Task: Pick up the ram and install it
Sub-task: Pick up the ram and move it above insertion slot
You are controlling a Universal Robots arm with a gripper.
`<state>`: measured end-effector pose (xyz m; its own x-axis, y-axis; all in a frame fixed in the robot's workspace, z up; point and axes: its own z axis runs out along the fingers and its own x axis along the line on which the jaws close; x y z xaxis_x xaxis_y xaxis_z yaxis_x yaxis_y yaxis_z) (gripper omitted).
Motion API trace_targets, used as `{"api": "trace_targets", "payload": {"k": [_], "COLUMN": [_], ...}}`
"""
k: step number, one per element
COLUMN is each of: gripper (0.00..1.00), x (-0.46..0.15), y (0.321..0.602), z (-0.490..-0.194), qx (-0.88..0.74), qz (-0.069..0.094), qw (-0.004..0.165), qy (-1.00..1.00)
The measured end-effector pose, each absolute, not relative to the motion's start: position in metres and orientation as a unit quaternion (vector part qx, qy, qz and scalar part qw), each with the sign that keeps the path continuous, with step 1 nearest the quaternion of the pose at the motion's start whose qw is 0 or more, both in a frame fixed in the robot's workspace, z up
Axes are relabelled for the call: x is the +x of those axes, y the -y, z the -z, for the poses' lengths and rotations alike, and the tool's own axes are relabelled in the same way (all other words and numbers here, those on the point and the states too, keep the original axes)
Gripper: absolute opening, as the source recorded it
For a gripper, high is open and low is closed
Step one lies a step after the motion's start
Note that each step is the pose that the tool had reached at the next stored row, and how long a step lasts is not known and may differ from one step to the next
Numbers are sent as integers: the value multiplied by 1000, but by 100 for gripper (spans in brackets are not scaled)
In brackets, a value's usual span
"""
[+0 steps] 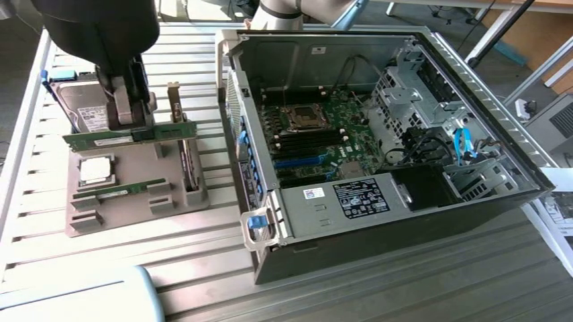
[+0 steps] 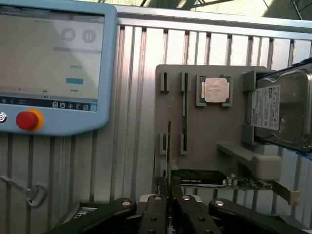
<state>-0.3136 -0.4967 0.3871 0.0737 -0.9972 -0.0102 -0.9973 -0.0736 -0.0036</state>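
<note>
The gripper (image 1: 136, 133) is clenched on the ram (image 1: 94, 140). Pinched that narrowly, it could twist, slip, or snag the computer case (image 1: 296, 258).

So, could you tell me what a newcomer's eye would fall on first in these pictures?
The open computer case, its motherboard bare, takes up the exterior view's right. At that view's left, the claw is shut on a green ram at the grey tray. In the wrist view, a pendant with a red button lies beside the tray.
</note>
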Motion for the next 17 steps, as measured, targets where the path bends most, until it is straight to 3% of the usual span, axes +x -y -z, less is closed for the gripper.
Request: {"api": "trace_targets", "payload": {"k": [17], "gripper": [14], "x": [-257], "y": [497], "z": [-387], "qx": [-731], "qz": [-2], "qw": [5], "qy": [-683]}}
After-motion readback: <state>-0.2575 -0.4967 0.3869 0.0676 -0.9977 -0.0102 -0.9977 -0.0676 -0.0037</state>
